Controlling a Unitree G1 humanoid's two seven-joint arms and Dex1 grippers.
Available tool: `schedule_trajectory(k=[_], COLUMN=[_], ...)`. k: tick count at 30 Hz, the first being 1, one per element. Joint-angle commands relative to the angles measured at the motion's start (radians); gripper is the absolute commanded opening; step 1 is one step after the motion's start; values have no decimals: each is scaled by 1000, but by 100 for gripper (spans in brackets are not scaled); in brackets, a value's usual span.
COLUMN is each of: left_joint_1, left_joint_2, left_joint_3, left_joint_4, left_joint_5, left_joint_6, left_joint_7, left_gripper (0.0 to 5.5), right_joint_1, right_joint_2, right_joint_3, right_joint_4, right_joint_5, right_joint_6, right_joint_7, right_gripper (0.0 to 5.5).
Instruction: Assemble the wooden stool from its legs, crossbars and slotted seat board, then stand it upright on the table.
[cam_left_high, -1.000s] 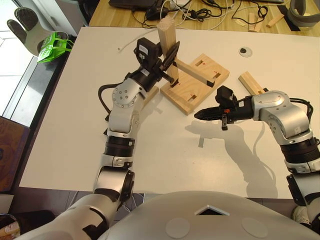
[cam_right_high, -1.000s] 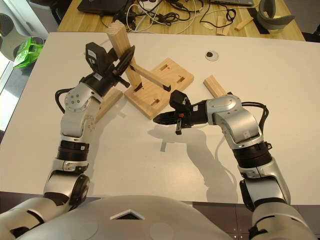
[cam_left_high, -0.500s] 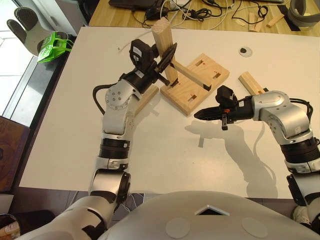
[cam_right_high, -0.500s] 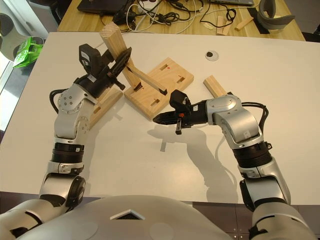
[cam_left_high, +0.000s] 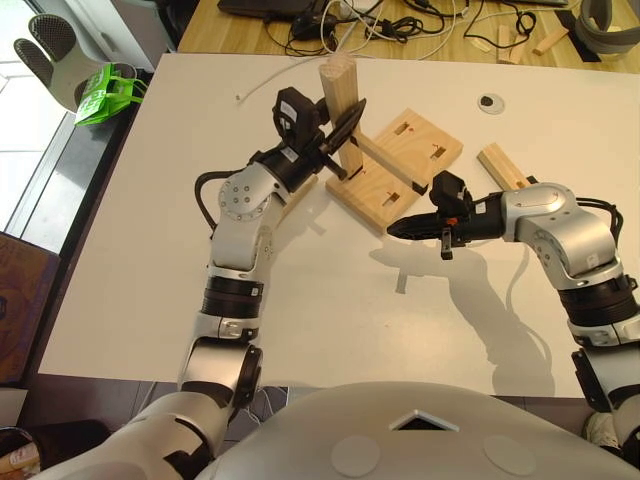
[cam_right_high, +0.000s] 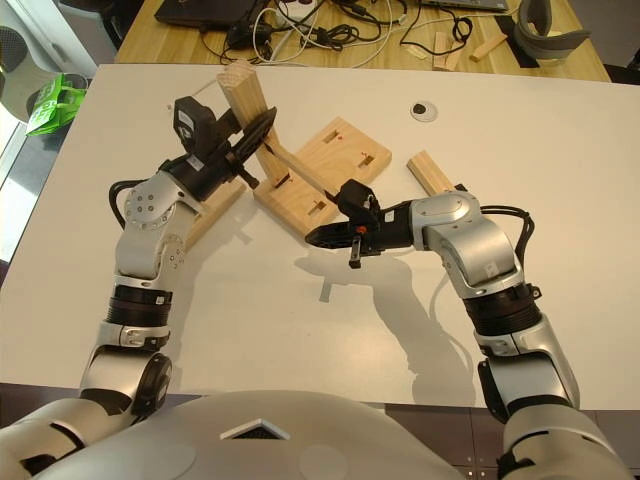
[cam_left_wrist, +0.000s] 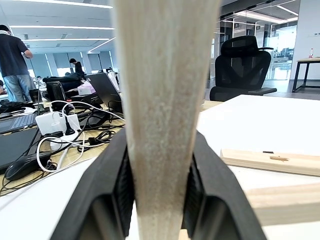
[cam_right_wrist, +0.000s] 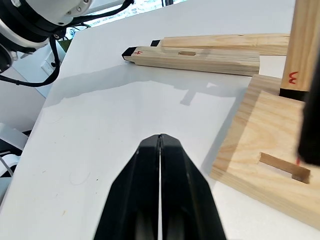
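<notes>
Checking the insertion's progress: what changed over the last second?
The left tool, shut on the leg with its crossbar, swung it toward the robot's left, then back, slightly lower over the seat board. The right tool stayed shut beside the board's near corner; the board shifted slightly to the right and toward the robot.

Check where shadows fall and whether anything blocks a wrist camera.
Left eye view: right claw throws a dark shadow on the white table, toward the robot. Left wrist view: the pale wooden leg, clamped in the left claw, covers the middle.
</notes>
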Motion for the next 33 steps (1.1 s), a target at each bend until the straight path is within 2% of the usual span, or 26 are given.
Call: schedule_trajectory(k=[1, 5, 7, 11, 14, 16, 20, 23, 27, 29, 33], left_joint_1=[-4, -39, -49, -62, -69, -70, -81, -82, -73, -70, -77], left_joint_2=[9, 23, 39, 41, 25, 15, 8, 13, 17, 17, 16], left_joint_3=[-37, -54, -78, -99, -87, -73, -36, -25, -24, -27, -33], left_joint_4=[-26, -31, -40, -55, -29, -12, 40, 80, 107, 99, 100], left_joint_5=[17, 48, 75, 89, 82, 69, 47, 40, 31, 27, 23], left_joint_6=[127, 216, 232, 301, 375, 404, 426, 414, 408, 412, 409], left_joint_7=[13, 43, 35, 55, 87, 102, 115, 111, 107, 107, 103], left_gripper=[103, 103, 103, 103, 103, 103, 103, 103, 103, 103, 103], right_joint_1=[7, 32, 60, 63, 6, -40, -105, -121, -128, -135, -182], right_joint_2=[1, -20, -53, -70, -43, -12, 51, 92, 146, 178, 245], right_joint_3=[0, 13, -34, -236, -462, -562, -669, -655, -514, -448, -297], right_joint_4=[-2, -25, -62, -81, -35, 0, 65, 113, 278, 385, 571], right_joint_5=[-1, 1, 64, 244, 417, 500, 590, 527, 245, 142, -14], right_joint_6=[-8, -2, 39, 136, 207, 229, 229, 165, -5, -25, -100], right_joint_7=[-12, 3, 38, 28, -61, -140, -283, -379, -563, -640, -624], right_gripper=[0, 0, 0, 0, 0, 0, 0, 0, 0, 0, 0])
